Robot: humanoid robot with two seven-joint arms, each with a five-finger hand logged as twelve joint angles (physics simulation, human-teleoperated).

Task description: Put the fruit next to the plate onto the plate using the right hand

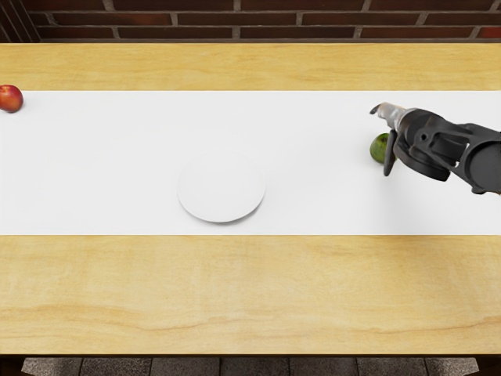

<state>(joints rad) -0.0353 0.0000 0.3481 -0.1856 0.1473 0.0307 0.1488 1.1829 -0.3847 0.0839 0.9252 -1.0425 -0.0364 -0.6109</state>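
On the right side of the worktop (250,298), a green fruit (379,146) is seen lying on the white runner (117,172), just beside the right hand (401,129). The fruit is smooth, glossy and rounded. Its right part is covered by the hand, so a long axis cannot be made out, and no stalk is shown to tell which way it points.

The right hand is held spread. One pale-tipped finger (381,110) is stretched up and to the left above the fruit, and one dark finger (389,160) is hung down along the fruit's right edge. The fruit is not enclosed, and its left side is left bare. Whether the lower finger touches the skin cannot be told. The right arm (470,157) is made of dark, matt, blocky segments with round joints, and it is brought in from the right edge.

The plate (221,188) is a flat, white, circular disc with a faint rim, set near the middle of the runner and well apart from the green fruit. A red apple (9,98), round and shiny, is placed at the far left edge of the runner, also well apart from the plate.

The worktop is of pale, grained wood, crossed lengthwise by the smooth, plain runner. A brick wall (235,19) with dark mortar lines is seen behind it.

Counted: one plate, two fruits (one green, one red), one runner, one arm and one hand.
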